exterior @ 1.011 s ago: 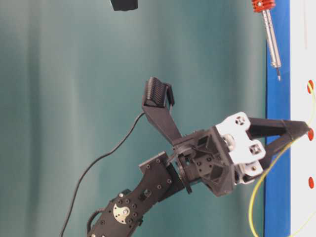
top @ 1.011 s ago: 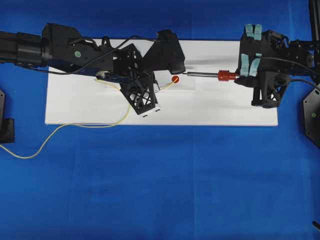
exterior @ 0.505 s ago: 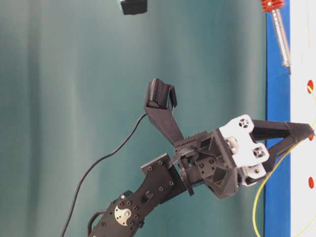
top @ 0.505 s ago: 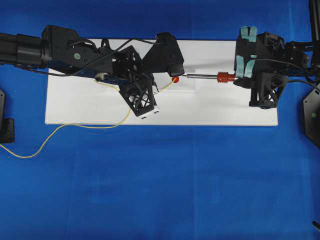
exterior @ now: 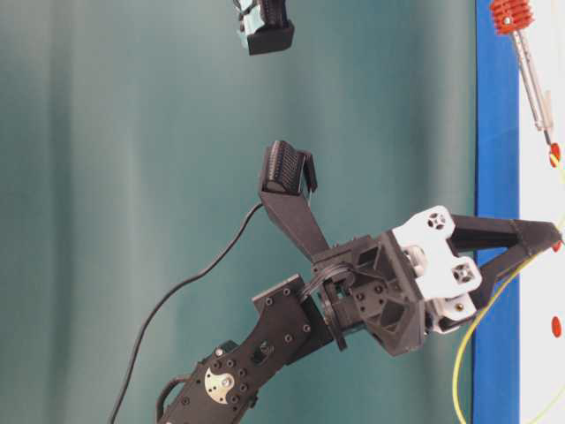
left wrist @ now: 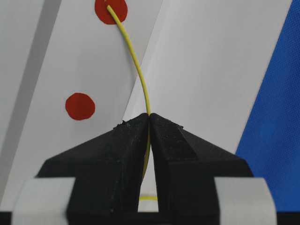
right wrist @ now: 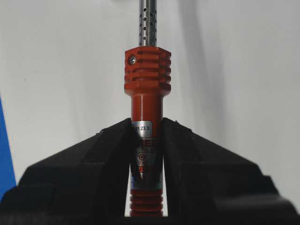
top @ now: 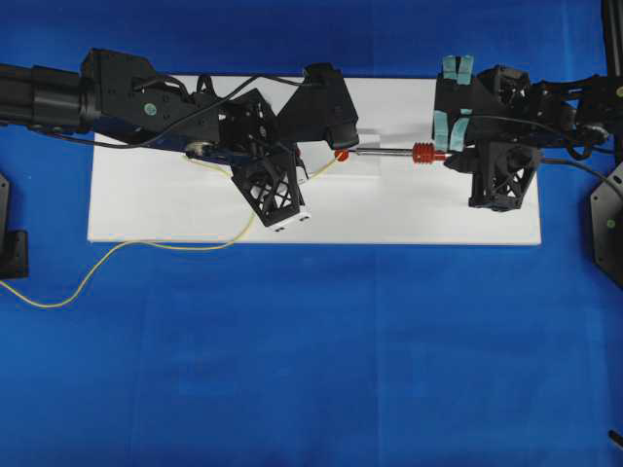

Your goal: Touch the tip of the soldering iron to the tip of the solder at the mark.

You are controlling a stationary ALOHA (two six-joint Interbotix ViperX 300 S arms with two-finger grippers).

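The solder (left wrist: 140, 79) is clamped between the closed jaws of the left gripper (left wrist: 150, 117); its free end is laid on a red mark (left wrist: 110, 9) of the white board (top: 409, 209). The soldering iron (right wrist: 146, 98) is gripped at its red handle by the right gripper (right wrist: 146, 126), whose jaws are closed on it. In the overhead view the metal shaft is extended toward the mark (top: 342, 155), with the tip just beside it; contact cannot be told.

Soldering iron (right wrist: 146, 136) silver band: "01.23 3"; rest unreadable.
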